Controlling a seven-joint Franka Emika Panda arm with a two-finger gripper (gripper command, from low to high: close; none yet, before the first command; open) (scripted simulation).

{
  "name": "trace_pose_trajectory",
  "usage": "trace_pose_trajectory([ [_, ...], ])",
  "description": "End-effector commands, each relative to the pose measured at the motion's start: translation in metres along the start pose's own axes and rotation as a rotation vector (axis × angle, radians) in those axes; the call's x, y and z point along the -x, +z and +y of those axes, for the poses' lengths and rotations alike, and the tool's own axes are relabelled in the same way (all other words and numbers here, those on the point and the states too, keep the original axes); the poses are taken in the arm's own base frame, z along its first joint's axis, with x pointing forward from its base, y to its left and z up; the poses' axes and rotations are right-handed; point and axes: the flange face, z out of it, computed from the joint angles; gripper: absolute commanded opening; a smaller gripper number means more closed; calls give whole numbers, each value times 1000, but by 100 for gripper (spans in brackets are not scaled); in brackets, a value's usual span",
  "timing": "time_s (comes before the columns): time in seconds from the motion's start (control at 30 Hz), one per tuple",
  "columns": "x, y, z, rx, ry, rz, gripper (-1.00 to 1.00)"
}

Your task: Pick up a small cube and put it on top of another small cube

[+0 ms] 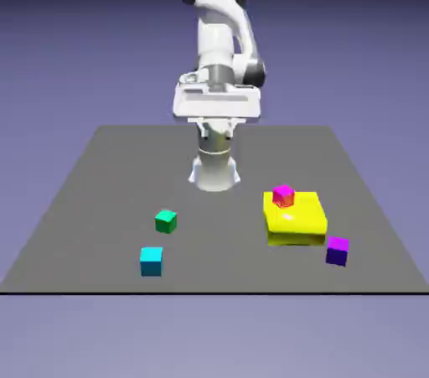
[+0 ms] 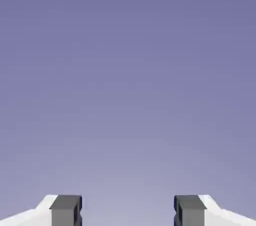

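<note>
Exterior view first: I stand near the middle of a dark grey tabletop [image 1: 109, 192], folded up high, my hand well above the surface and away from every block. Around the table there is only a plain blue-violet backdrop [image 1: 67, 33], darker toward the top and paler below the near edge.

On the tabletop, toward the exterior view's right, lies a large flat yellow block [image 1: 295, 219]. A small magenta cube [image 1: 283, 194] sits on top of it, at its far left corner. Just beside the yellow block's near right corner a small purple cube [image 1: 337, 251] rests on the grey surface; whether they touch I cannot tell. Toward the exterior view's left a small green cube [image 1: 166, 220] lies on the table, and a small cyan cube [image 1: 151, 261] sits nearer the near edge, apart from it. Both are well apart from the yellow block.

Hand view shows only my two grey fingertips [image 2: 66, 210] at the bottom edge against the empty backdrop. My gripper [image 2: 128, 211] is spread wide, with bare space between the tips and no cube in it.
</note>
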Motion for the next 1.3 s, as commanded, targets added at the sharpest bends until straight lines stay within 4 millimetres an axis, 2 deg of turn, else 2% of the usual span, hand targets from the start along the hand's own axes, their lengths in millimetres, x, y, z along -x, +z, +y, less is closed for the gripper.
trace_pose_trajectory([
  [0.0, -3, 14, 10, 51, 18, -38, 0],
  [0.17, -9, 75, 66, 297, 116, -237, 0],
  [0.33, -4, 125, 134, 526, 228, -449, 0],
  [0.47, 9, 154, 192, 695, 326, -628, 0],
  [0.63, 34, 176, 264, 886, 457, -866, 0],
  [0.7, 37, 178, 271, 904, 471, -892, 0],
  [0.83, 83, 206, 301, 904, 471, -892, 0],
  [0.87, 88, 208, 304, 904, 471, -892, 0],
  [0.9, 88, 208, 304, 904, 471, -892, -100],
  [0.93, 88, 208, 304, 904, 471, -892, -100],
  [1.07, 42, 182, 275, 904, 471, -892, -100],
  [1.1, 38, 185, 260, 908, 418, -901, -100],
  [1.13, 41, 197, 236, 914, 317, -917, -100],
  [1.27, 71, 238, 137, 921, -79, -963, -100],
])
